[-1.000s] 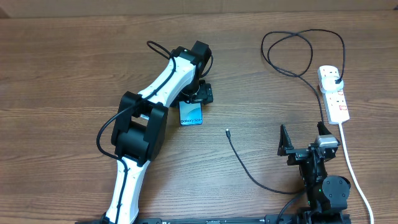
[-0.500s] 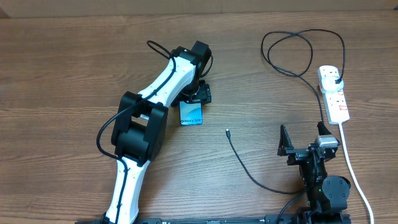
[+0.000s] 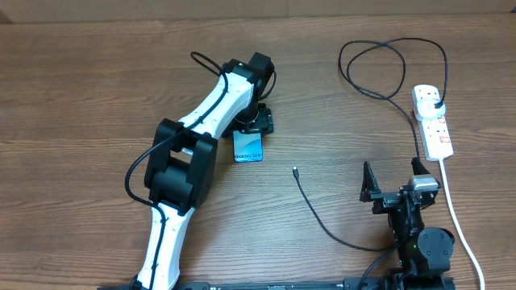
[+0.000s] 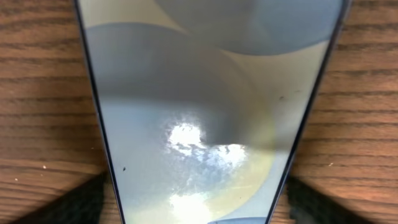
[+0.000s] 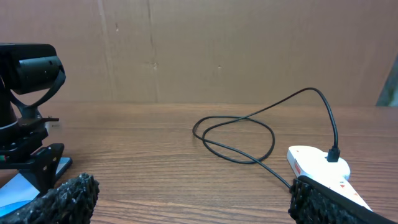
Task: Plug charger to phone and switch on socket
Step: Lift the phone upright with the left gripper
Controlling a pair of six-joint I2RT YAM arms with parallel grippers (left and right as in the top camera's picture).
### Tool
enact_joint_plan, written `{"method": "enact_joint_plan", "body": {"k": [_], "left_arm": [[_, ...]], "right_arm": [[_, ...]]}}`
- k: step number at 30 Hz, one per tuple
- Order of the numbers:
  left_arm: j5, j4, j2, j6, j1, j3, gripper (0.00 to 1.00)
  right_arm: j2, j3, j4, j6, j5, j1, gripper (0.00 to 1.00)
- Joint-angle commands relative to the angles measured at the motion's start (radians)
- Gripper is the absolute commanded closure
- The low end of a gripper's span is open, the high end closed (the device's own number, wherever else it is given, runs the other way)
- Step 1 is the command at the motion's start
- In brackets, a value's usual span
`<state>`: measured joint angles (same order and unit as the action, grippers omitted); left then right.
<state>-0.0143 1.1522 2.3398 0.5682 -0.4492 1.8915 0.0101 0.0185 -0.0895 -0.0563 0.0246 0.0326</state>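
The phone (image 3: 248, 148) lies flat on the table, light blue screen up, with "Galaxy S24" at its near edge. My left gripper (image 3: 251, 129) is lowered over its far half and is open. In the left wrist view the phone (image 4: 205, 106) fills the frame, and one dark finger (image 4: 78, 205) stands beside each long edge. The charger (image 3: 318, 216) is a thin black cable. Its tip (image 3: 296, 170) rests on bare wood right of the phone. Its plug (image 3: 436, 101) sits in the socket (image 3: 437, 133) at the far right. My right gripper (image 3: 394, 179) stands open and empty left of the socket.
The charger loops widely (image 3: 387, 60) behind the socket, then runs under my right arm. A thick white cord (image 3: 456, 217) leads from the socket to the front edge. A brown cardboard wall (image 5: 205, 50) closes the far side. My left arm (image 3: 181, 173) crosses the table's left half.
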Motion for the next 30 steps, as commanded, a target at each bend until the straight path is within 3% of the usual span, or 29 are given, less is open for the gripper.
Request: {"method": "enact_joint_plan", "body": {"k": [1, 13, 22, 30], "left_arm": [[0.003, 0.002, 0.010, -0.016, 0.006, 0.026, 0.00], [0.022, -0.010, 0.011, -0.015, 0.005, -0.016, 0.00], [0.021, -0.016, 0.011, -0.015, 0.005, -0.018, 0.09], [0.021, -0.027, 0.011, -0.015, 0.005, -0.038, 0.09]], "right_arm": [[-0.006, -0.010, 0.005, -0.001, -0.005, 0.000, 0.00], [-0.006, -0.010, 0.005, -0.001, -0.005, 0.000, 0.00], [-0.006, -0.010, 0.005, -0.001, -0.005, 0.000, 0.00], [-0.006, -0.010, 0.005, -0.001, -0.005, 0.000, 0.00]]}}
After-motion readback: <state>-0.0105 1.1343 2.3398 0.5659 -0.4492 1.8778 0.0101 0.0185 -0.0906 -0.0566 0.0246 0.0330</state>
